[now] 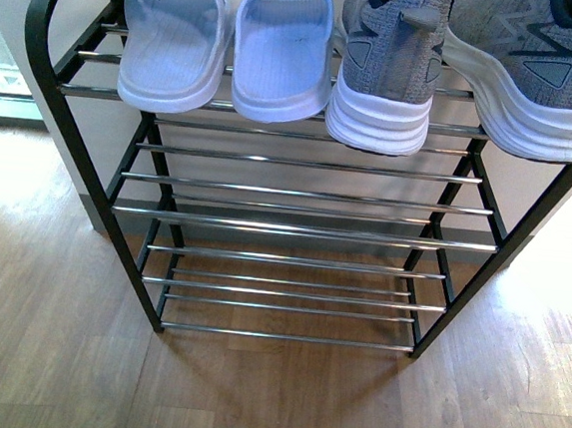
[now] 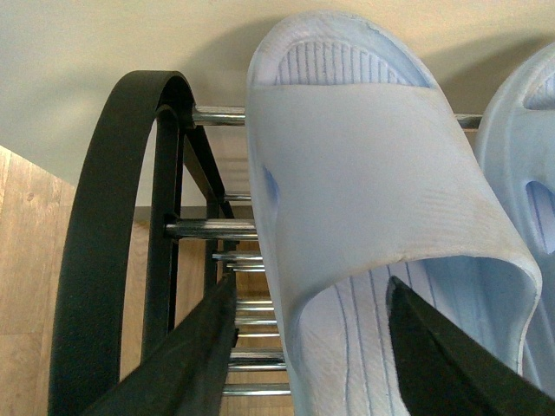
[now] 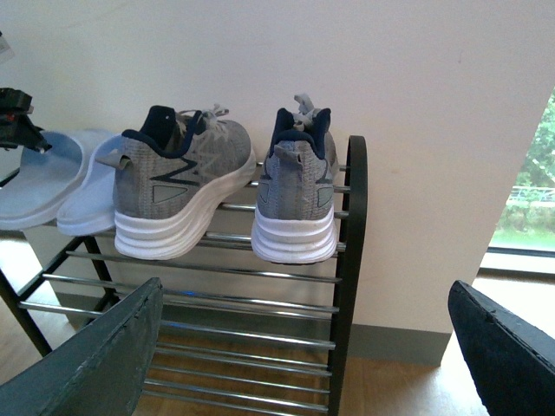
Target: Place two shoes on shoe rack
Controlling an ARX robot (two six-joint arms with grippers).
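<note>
The black shoe rack (image 1: 305, 229) stands against the wall. Its top tier carries two pale blue slides (image 1: 176, 39) (image 1: 280, 53) and, right of them, the two shoes: grey sneakers (image 1: 389, 63) (image 1: 539, 76) with white soles, heels toward me. My left gripper (image 2: 312, 290) is open around the outer edge of the left slide (image 2: 347, 156). One finger (image 2: 199, 355) hangs outside it over the bars; the other (image 2: 442, 355) is over its footbed. My right gripper (image 3: 303, 347) is open and holds nothing. It sits back from the rack, below and to the right of the sneakers (image 3: 182, 186) (image 3: 297, 195).
Wood floor (image 1: 269, 403) spreads in front of the rack. Lower tiers of chrome bars (image 1: 289, 292) sit under the shoes. The rack's rounded side frame (image 2: 95, 260) is close beside my left gripper. A window (image 3: 525, 208) lies to the right of the wall.
</note>
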